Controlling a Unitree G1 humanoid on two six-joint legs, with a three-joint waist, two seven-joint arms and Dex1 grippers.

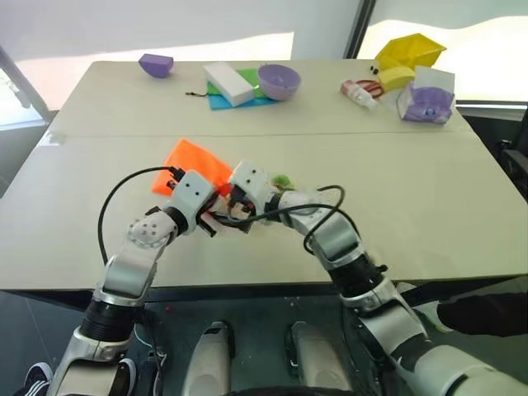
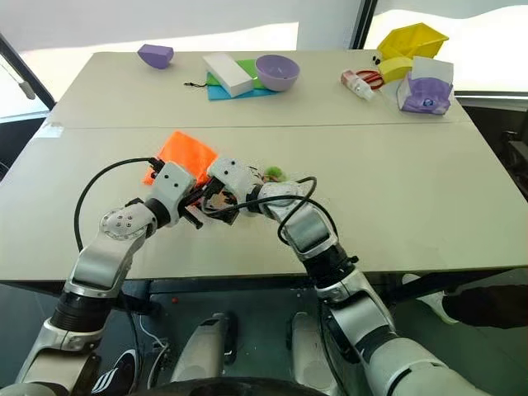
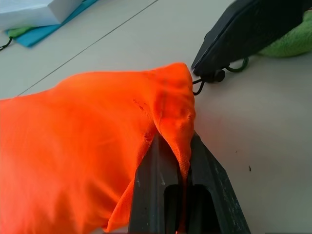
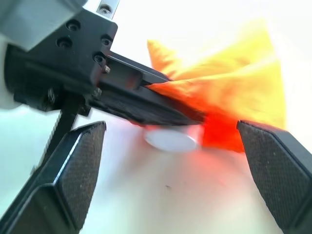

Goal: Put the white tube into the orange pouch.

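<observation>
Pinching the rim of the orange pouch (image 3: pixel 97 146) near the middle of the table (image 1: pixel 429 206), the left gripper (image 3: pixel 183 161) has its jaws fully closed on a fold of fabric. Right gripper (image 4: pixel 170 161) sits just right of it, jaws spread wide, holding nothing. White tube (image 4: pixel 170 139): only its round white end shows at the pouch mouth, under the left fingers, directly between the right jaws; long axis appears to run into the pouch. Judgement: tube mostly inside; right arm is nearer for any final push.
</observation>
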